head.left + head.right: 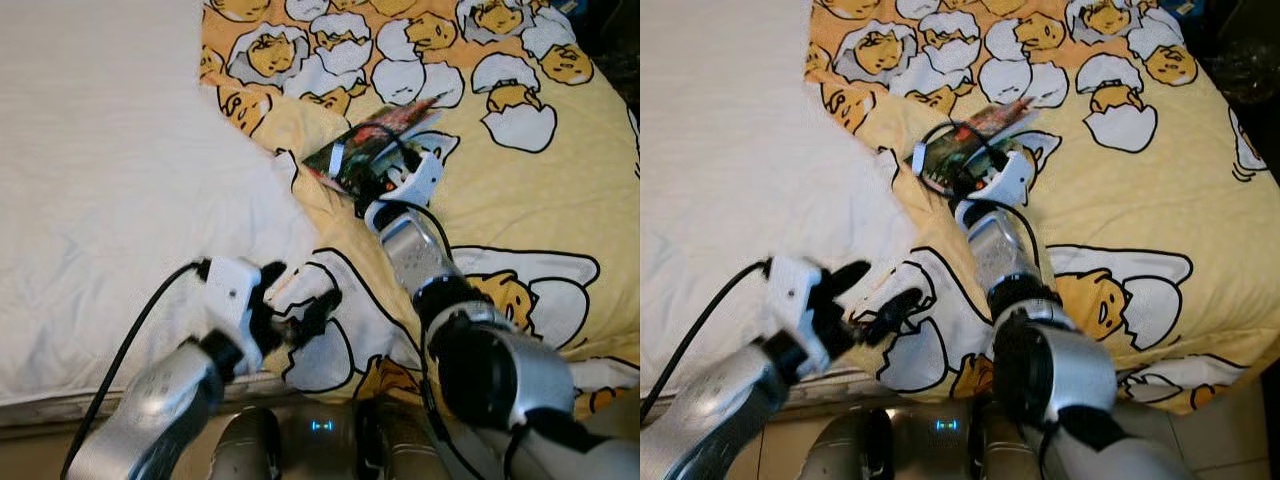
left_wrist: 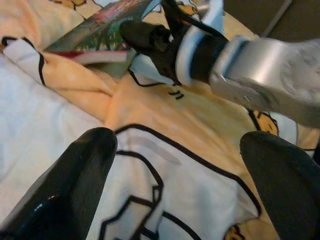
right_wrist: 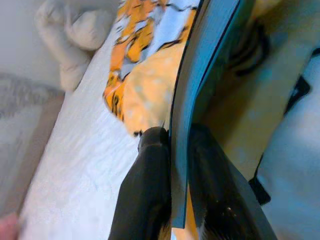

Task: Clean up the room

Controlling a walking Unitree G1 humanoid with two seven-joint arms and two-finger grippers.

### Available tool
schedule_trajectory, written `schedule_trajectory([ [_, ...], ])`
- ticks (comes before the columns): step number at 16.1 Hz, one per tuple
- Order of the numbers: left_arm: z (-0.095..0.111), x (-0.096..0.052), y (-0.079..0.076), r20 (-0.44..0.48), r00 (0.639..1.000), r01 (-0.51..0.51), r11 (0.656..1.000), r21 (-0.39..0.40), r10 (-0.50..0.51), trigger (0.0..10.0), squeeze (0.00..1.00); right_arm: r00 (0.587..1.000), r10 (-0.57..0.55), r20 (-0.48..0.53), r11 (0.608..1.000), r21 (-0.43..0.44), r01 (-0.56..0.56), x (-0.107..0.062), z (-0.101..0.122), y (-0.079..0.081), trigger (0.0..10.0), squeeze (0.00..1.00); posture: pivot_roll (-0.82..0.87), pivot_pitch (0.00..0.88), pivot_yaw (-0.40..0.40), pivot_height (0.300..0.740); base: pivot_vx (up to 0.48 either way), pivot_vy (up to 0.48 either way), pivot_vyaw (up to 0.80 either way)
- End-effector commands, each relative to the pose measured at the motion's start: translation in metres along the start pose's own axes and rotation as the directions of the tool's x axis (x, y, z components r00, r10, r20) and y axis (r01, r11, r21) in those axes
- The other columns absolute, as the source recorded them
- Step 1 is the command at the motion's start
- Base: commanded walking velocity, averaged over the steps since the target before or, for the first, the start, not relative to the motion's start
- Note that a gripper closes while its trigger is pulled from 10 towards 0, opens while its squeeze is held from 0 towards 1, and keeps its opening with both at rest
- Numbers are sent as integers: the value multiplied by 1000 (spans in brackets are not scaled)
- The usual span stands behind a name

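A thin book (image 1: 365,148) with a dark green and red cover is held up over the yellow blanket (image 1: 540,190), near the middle of the bed. My right gripper (image 1: 374,180) reaches out to its near edge and is shut on the book. In the right wrist view the two black fingers (image 3: 150,175) pinch the book's blue-edged cover (image 3: 200,65) between them. My left gripper (image 1: 300,290) hovers open over the blanket's near corner, close to the bed's front edge, with nothing between its fingers (image 2: 85,170).
A white sheet (image 1: 100,200) covers the left half of the bed. The egg-patterned blanket is rumpled where it meets the sheet. A white bundle (image 3: 75,30) lies at the bed's far end. Floor (image 1: 1240,420) shows beyond the bed's right corner.
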State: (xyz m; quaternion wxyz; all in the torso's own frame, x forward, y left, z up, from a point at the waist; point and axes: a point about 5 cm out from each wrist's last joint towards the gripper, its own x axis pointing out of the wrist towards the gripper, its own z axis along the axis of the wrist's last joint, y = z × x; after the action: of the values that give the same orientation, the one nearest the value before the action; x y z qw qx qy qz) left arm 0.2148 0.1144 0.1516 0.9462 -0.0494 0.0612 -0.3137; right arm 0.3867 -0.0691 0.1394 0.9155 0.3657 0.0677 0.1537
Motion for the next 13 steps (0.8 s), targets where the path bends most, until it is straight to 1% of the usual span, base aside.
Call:
schedule_trajectory([
  [1,-7,5,6,-9,999,-37,999,-10,37,10000,0,998,56,8,990,-128,-54,-6,-3,-1,0,0,132,107,0,719,0,0,0],
  [2,-8,10,12,4,997,-77,996,-42,78,10000,0,999,38,28,978,-205,-32,-12,0,-9,0,0,120,93,-5,719,0,0,0],
  [3,-10,13,18,9,991,-130,989,-72,131,10000,0,998,20,54,969,-248,-6,-18,4,-16,0,0,105,77,-9,719,0,0,0],
  [5,-13,17,26,12,984,-176,979,-106,179,10000,0,997,18,81,942,-336,10,-27,9,-23,0,0,86,58,-15,719,0,0,0],
  [6,-15,22,34,24,973,-224,965,-136,229,10000,0,992,9,126,909,-414,45,-39,18,-30,0,0,62,22,-26,719,0,0,0],
  [7,-16,27,40,30,963,-264,956,-129,269,10000,0,989,3,149,882,-467,68,-51,25,-34,0,0,50,0,-32,719,0,0,0],
  [8,-17,29,43,32,957,-282,951,-127,288,10000,0,988,3,154,862,-502,75,-56,27,-35,0,0,39,0,-39,719,0,0,0],
  [9,-19,30,51,36,938,-337,932,-130,344,10000,0,986,7,164,827,-555,86,-68,28,-38,0,0,30,0,-45,719,0,0,0],
  [10,-20,30,55,35,927,-365,921,-132,373,10000,0,986,7,168,815,-572,92,-72,28,-40,0,0,29,0,-46,719,0,0,0],
  [11,-22,27,61,32,914,-396,909,-130,403,10000,0,986,-8,164,810,-578,103,-78,26,-44,0,0,23,0,-48,719,0,0,0],
  [12,-26,20,73,31,887,-455,883,-119,461,10000,0,988,-21,151,769,-629,113,-92,22,-49,0,0,24,0,-46,719,0,0,0],
  [13,-29,16,77,33,876,-475,873,-109,480,10000,0,991,-12,132,734,-672,98,-100,19,-48,0,0,23,0,-43,719,0,0,0],
])
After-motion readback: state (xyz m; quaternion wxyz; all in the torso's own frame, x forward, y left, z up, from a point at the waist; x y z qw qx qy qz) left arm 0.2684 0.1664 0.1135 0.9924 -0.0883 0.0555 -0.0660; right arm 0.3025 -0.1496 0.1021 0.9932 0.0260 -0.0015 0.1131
